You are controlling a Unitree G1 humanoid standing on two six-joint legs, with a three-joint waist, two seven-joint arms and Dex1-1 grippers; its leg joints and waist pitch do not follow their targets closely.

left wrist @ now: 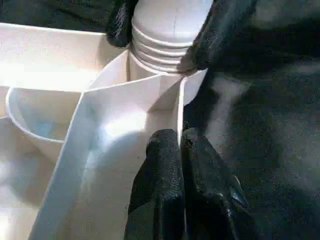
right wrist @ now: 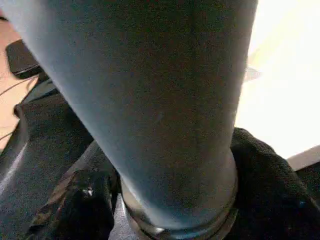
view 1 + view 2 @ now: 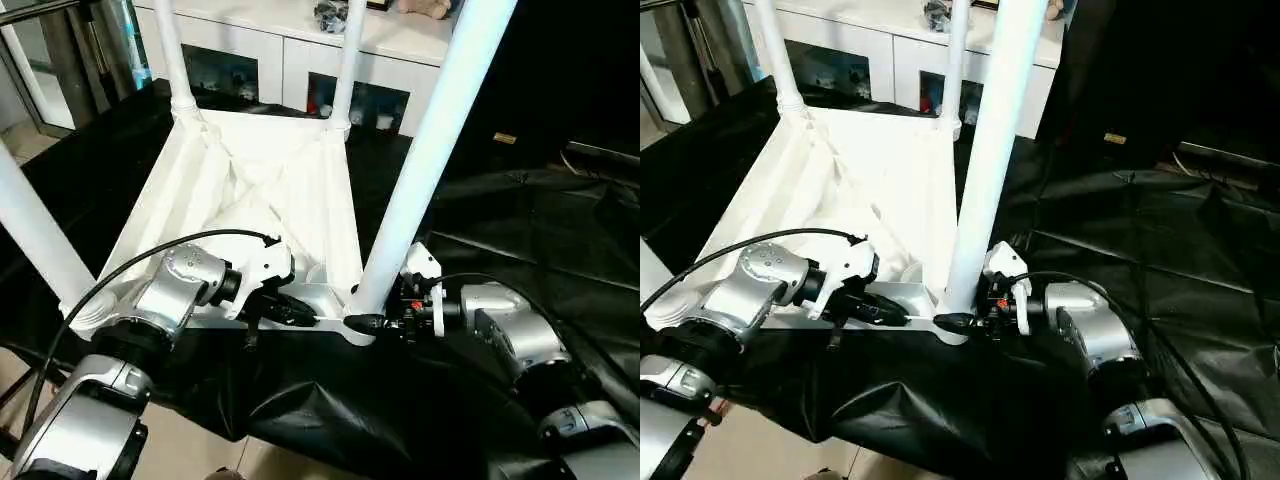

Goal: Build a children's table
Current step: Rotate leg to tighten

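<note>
I have the children's table (image 3: 265,190) lying upside down on the black cloth (image 3: 520,230), ribbed underside up, and I place everything from its near rim, the edge closest to my arms; four white legs stand up out of the corner sockets, two at the far corners in front of the white cabinet (image 3: 290,50), one at the near left corner (image 3: 40,235), and the tall one at the near right corner (image 3: 425,150); my left gripper (image 3: 290,305) sits on the near rim a little left of that right corner, its black fingers (image 1: 162,170) closed down on the thin upright wall of the rim, one finger on each face, as the left wrist view shows; in that same view the ridged end of the near right leg (image 1: 167,35) is seated in its socket just beyond the pinched wall, with the other arm's black fingers on either side of it; my right gripper (image 3: 385,320) is at the near right corner, against the base of that leg from the outer side, fingers wrapped around the foot of the tube just above the socket and touching it on both flanks, so it has the leg clamped; the right wrist view has the tube rising close in front of the camera between the two fingers.
</note>
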